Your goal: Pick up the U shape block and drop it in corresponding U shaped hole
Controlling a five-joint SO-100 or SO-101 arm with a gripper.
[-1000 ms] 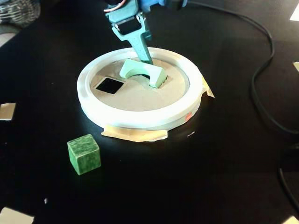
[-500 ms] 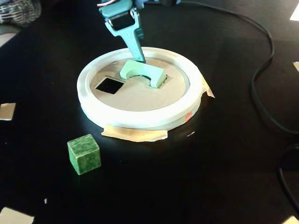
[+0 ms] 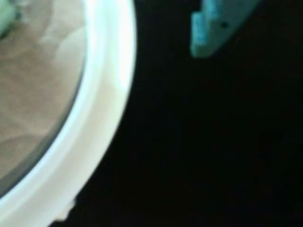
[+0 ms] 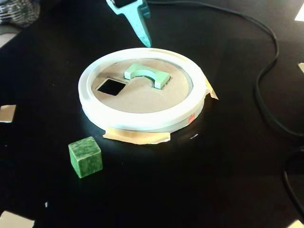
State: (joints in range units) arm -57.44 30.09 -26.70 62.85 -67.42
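The light green U-shaped block (image 4: 146,75) lies on the brown insert of the white round tray (image 4: 142,118), at its far side, standing a little proud of the surface. A blurred green corner at the top left of the wrist view (image 3: 5,19) looks like this block. My teal gripper (image 4: 147,42) hangs above the tray's far rim and holds nothing. It tapers to a single point and looks shut. In the wrist view only its tip (image 3: 201,45) shows, at the top right, outside the white rim (image 3: 109,71).
A square hole (image 4: 111,86) is cut in the insert left of the U block. A dark green cube (image 4: 85,156) stands on the black table in front of the tray. A black cable (image 4: 266,95) runs along the right side. Tape scraps lie at the table edges.
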